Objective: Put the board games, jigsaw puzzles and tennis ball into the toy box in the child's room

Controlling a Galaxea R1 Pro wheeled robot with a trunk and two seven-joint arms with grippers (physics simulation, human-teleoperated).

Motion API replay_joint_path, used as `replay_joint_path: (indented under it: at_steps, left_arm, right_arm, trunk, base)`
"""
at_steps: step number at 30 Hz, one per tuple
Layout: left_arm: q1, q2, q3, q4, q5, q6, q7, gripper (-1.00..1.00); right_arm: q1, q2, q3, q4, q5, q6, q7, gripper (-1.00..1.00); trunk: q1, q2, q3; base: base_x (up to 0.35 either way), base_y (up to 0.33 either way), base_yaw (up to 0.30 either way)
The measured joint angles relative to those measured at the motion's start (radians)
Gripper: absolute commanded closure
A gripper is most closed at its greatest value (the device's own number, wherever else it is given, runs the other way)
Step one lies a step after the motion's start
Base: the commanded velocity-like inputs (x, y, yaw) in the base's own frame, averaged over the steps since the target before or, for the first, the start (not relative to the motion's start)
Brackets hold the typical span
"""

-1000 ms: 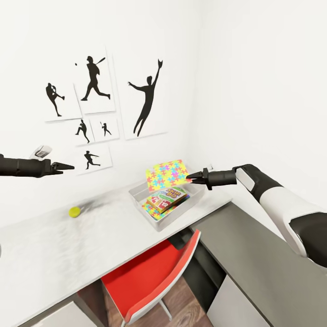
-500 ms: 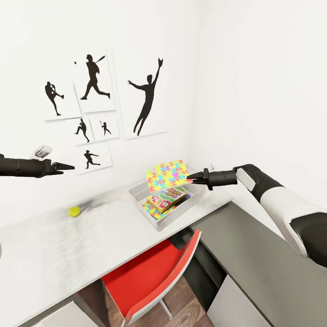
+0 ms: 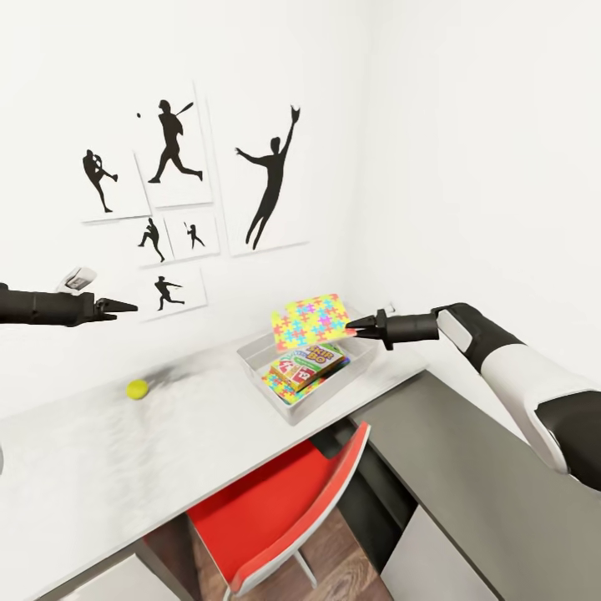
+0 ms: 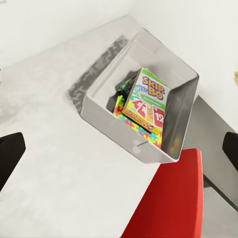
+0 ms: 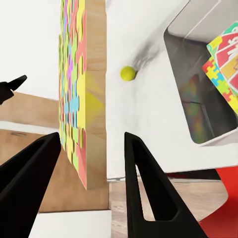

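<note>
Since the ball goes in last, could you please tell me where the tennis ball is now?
In the head view the tennis ball lies on the table, left of the toy box and apart from it, near the wall.

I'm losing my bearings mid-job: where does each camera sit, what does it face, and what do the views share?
Head: up on the robot, looking down at the table, toy box and ball; both arms show, right gripper by the puzzle, left gripper held high.
Left wrist: above the table, looking down into the toy box at the SKIP-BO box; dark fingertips at the edges.
Right wrist: beside the puzzle, facing the ball; two dark fingers show.
Shared: all show the toy box.
</note>
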Motion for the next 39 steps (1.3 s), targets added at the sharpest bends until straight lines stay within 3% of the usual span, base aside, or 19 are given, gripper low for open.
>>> replay_joint_path:
  at_steps: [39]
  left_arm:
    - [0.001, 0.0, 0.0, 0.0, 0.0, 0.0, 0.0, -1.0]
  right_arm:
    - [0.0, 0.001, -0.01, 0.001, 0.0, 0.0, -0.018, 1.0]
  trunk:
    - [0.0, 0.0, -0.059]
  base:
    - [0.034, 0.03, 0.0]
